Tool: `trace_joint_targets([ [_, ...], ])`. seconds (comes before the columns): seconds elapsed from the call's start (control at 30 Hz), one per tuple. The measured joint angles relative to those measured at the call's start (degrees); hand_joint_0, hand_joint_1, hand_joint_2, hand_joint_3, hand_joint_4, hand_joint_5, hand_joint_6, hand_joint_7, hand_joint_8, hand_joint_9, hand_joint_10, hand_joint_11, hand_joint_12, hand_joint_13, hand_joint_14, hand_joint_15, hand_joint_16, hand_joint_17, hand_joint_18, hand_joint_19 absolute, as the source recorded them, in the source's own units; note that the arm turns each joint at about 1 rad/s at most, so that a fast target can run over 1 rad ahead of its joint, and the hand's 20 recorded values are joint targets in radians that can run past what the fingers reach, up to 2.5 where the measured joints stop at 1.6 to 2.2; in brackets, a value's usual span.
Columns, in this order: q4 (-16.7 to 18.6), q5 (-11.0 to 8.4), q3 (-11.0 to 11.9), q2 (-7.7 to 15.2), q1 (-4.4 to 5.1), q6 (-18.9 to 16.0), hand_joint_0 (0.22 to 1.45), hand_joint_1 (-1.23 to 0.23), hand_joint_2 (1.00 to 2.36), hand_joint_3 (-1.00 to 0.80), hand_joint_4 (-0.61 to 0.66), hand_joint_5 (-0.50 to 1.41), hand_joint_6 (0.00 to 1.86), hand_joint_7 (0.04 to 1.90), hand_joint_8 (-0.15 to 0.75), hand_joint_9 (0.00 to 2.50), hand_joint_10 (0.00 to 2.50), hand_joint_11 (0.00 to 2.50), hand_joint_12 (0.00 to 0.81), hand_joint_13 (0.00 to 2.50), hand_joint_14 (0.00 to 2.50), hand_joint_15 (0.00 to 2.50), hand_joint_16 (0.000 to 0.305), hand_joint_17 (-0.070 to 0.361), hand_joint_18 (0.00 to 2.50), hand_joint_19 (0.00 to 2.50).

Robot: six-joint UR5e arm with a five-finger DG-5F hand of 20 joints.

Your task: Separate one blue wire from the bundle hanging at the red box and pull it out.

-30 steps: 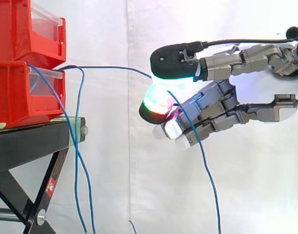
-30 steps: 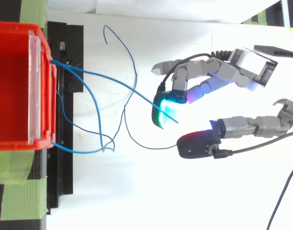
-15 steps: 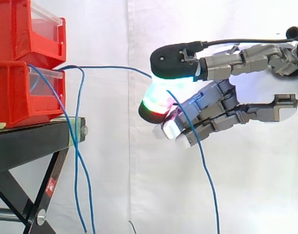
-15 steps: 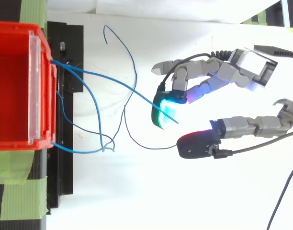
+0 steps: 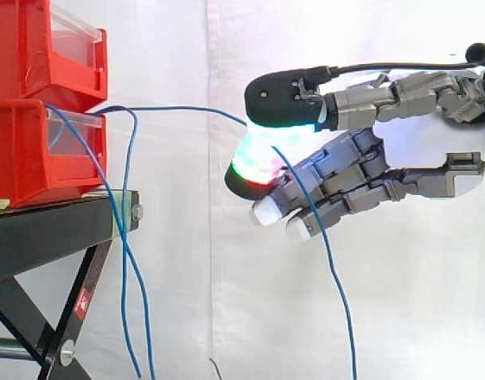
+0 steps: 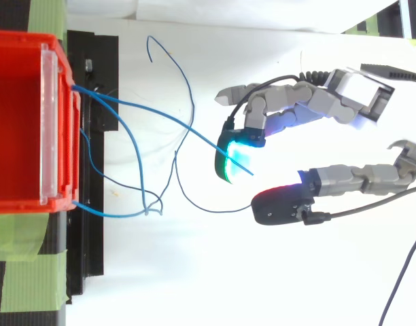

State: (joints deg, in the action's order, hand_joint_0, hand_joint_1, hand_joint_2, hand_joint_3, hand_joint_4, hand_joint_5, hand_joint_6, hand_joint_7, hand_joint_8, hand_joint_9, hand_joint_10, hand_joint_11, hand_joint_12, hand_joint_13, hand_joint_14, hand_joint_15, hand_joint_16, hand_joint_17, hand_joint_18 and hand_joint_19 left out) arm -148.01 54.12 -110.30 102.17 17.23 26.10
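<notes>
Robot hand [image 5: 361, 170] is partly open around one blue wire [image 5: 179, 109] stretched from the red box [image 5: 21, 150]; the next move likely calls for closing on it.

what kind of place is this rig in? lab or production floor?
Most likely a lab test rig, not a production line: a white curtain as backdrop, red bins on a black stand patched with green tape, and a robot hand partly open around one blue wire.

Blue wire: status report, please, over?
Hand partly open around one blue wire, between glowing pads. Wire spans from red bin to hand, apart from the strands hanging at the stand. Nothing blocking.
</notes>
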Motion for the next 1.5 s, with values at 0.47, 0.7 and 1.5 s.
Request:
trace_joint_targets([
  [0.47, 0.0, 0.00, 0.0, 0.0, -0.01, 0.0, 0.63, -0.69, 1.03, -0.08, 0.09, -0.14, 0.75, 1.23, 0.279, 0.64, 0.02, 0.63, 0.358, 0.23, 0.01, 0.30, 0.049, 0.109, 0.29, 0.58],
  [0.7, 0.0, 0.00, 0.0, 0.0, 0.00, 0.0, 0.63, -0.69, 1.03, -0.08, 0.09, -0.14, 0.74, 1.24, 0.276, 0.63, 0.02, 0.61, 0.358, 0.23, 0.01, 0.30, 0.048, 0.109, 0.29, 0.58],
  [1.5, 0.0, 0.01, 0.0, 0.0, -0.01, 0.0, 0.63, -0.68, 1.03, -0.09, 0.09, -0.14, 0.75, 1.23, 0.272, 0.60, 0.01, 0.60, 0.357, 0.22, 0.01, 0.30, 0.048, 0.108, 0.29, 0.58],
])
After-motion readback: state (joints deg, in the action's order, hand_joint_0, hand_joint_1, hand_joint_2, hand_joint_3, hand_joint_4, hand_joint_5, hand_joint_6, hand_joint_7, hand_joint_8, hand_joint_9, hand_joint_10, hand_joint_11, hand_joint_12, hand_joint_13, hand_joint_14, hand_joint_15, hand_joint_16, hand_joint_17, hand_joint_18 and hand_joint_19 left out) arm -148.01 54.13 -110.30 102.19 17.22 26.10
